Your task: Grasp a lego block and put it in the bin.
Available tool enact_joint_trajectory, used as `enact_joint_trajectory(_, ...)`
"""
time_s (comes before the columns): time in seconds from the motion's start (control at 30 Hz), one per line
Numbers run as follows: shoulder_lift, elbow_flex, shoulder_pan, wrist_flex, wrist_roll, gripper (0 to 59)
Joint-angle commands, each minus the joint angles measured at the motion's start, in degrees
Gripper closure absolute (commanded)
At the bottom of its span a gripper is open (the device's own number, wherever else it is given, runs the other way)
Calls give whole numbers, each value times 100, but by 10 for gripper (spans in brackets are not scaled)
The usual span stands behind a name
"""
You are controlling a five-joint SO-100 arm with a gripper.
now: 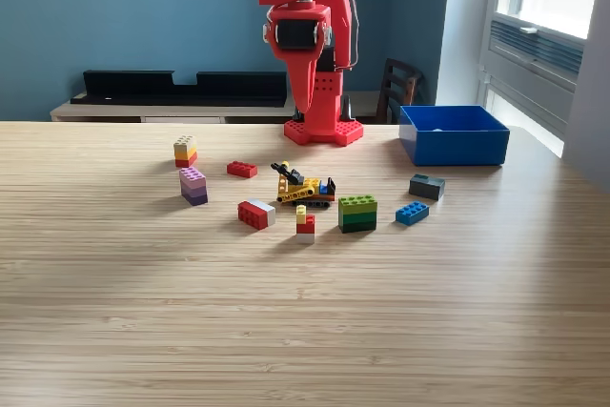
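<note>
Red arm (310, 45) at the counter's (305, 331) far edge, end effector (319, 111) pointing down, opening cannot be told, blue bin (454, 135) at the exterior view's right, lego blocks scattered mid-counter, green block (357, 213), dark grey block (427, 186) near bin.

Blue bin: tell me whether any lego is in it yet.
Cannot tell. The blue bin shows only its front wall and part of the inside; the floor is hidden.

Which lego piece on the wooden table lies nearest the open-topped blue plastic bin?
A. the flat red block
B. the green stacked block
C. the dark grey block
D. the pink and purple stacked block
C: the dark grey block sits just in front of the open-topped blue plastic bin, closer than any other piece on the wooden table.
</note>
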Motion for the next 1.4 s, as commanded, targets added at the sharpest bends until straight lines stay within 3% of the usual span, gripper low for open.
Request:
enact_joint_trajectory(0.03,457,9,26,-158,70,585)
enact_joint_trajectory(0.77,457,114,70,-308,-97,585)
enact_joint_trajectory(1.1,457,536,-18,-844,-835,585)
enact_joint_trajectory(1.4,466,501,-659,-888,-1556,585)
